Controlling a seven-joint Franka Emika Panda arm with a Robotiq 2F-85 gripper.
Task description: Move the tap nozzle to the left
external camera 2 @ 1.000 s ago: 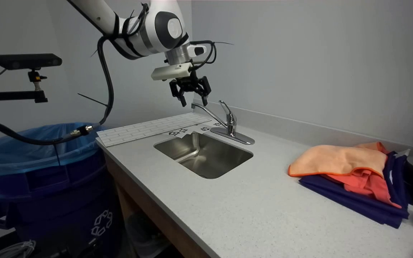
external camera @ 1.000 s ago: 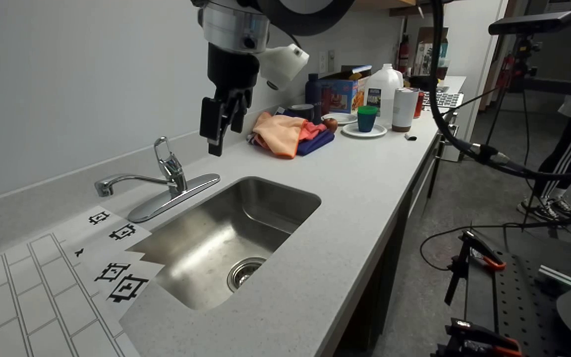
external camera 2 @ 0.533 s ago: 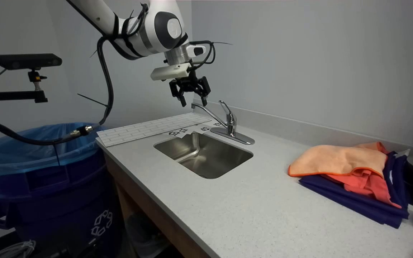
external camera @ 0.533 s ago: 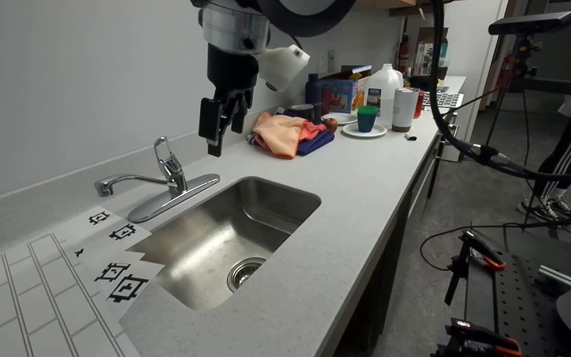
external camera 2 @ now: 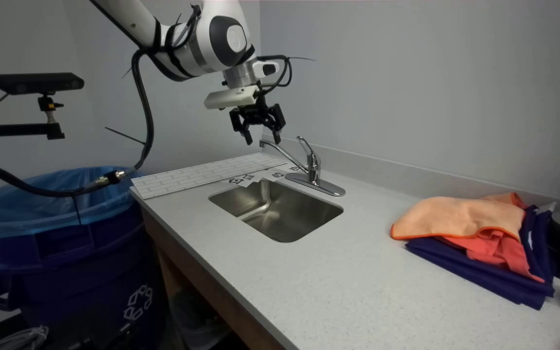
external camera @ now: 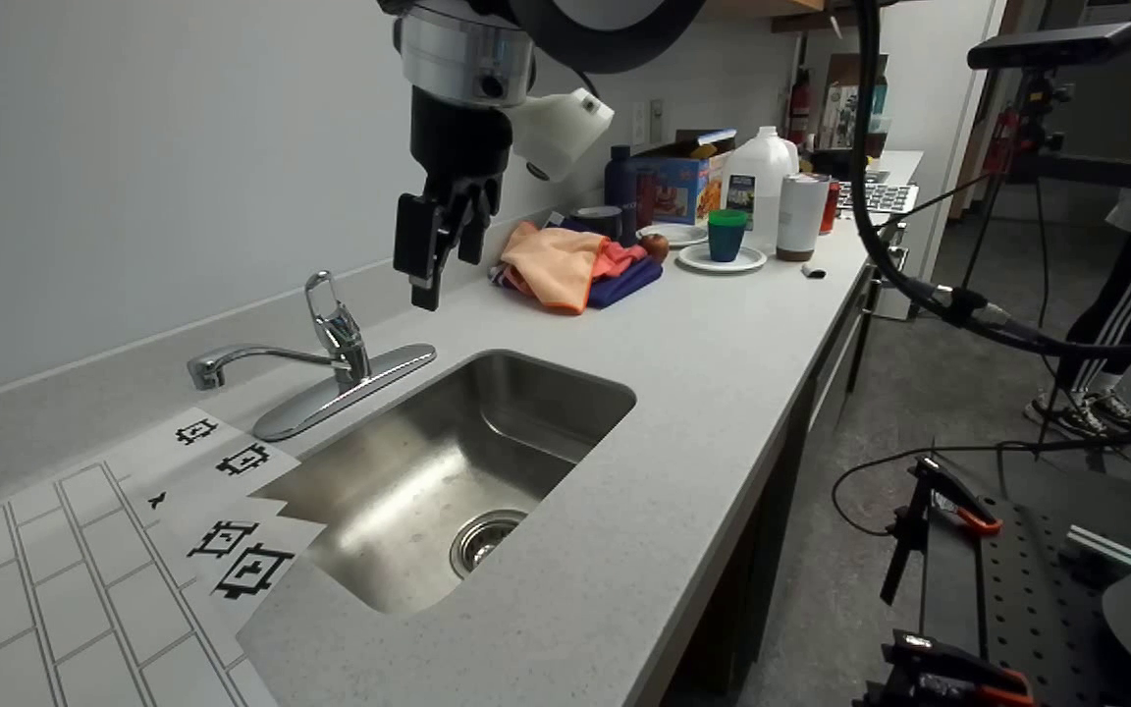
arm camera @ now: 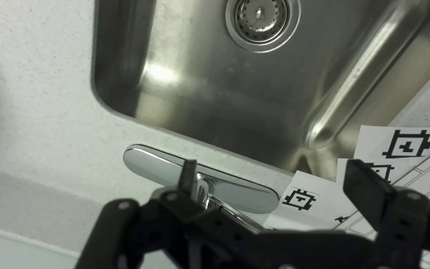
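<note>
The tap nozzle, a slim arched chrome spout, shows in both exterior views [external camera: 271, 351] [external camera 2: 285, 153]. It points sideways from the faucet, beyond the sink's end and over the paper sheets. The faucet's looped lever [external camera: 323, 295] stands upright over its base plate [external camera: 389, 368]. In the wrist view only part of the nozzle [arm camera: 237, 215] shows; its tip is hidden behind the gripper body. My gripper [external camera: 448, 275] is open and empty, above the faucet and not touching it. Its two fingers also show apart in an exterior view [external camera 2: 263, 141] and in the wrist view [arm camera: 271, 168].
The steel sink basin [external camera: 408, 491] lies in front of the faucet. Marker sheets [external camera: 261, 457] and a tile-pattern board [external camera: 55, 570] lie beside it. A wall and backsplash [external camera 2: 382, 167] stand behind. Folded cloths [external camera 2: 460, 218], plates [external camera: 723, 257] and a cup [external camera: 727, 236] are farther along the counter.
</note>
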